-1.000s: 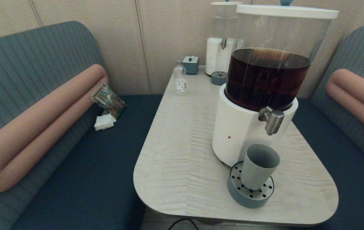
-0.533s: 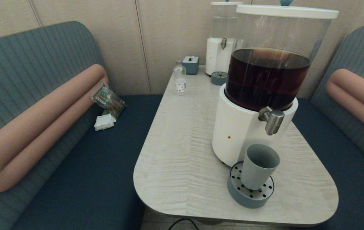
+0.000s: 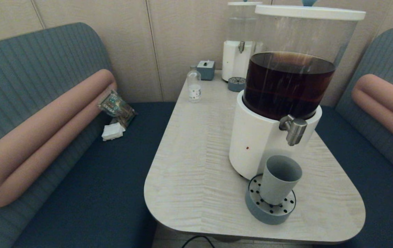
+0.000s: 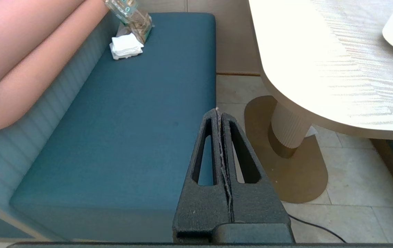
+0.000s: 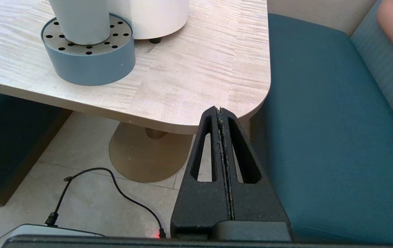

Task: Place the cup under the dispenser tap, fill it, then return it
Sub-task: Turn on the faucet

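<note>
The pale wood-grain table [image 3: 200, 165] carried the large dispenser [image 3: 269, 137] of dark brown drink, its white base near the front right corner. At the foot of that base stood a blue-grey drip tray [image 3: 263, 212] with a perforated metal top, and on it the grey-green cup [image 3: 279, 179], upright and looking empty. The dispenser tap [image 3: 294, 129], a short brushed-steel spigot, hung above the cup's mouth, toward its right rim.

Neither arm showed in the head view. The right gripper [image 5: 221, 113] was parked low beside the table's front right corner, over the blue bench seat [image 5: 320, 137], fingers pressed together on nothing. The left gripper [image 4: 219, 113] hung likewise near the table's left edge, shut and empty.

With the cup seemingly placed, filling looked like the step in hand. The right arm was nearer; it would do well to rise clear of the table edge, approach the tap from the front, and work it without brushing the cup, which would probably tip easily while empty.
</note>
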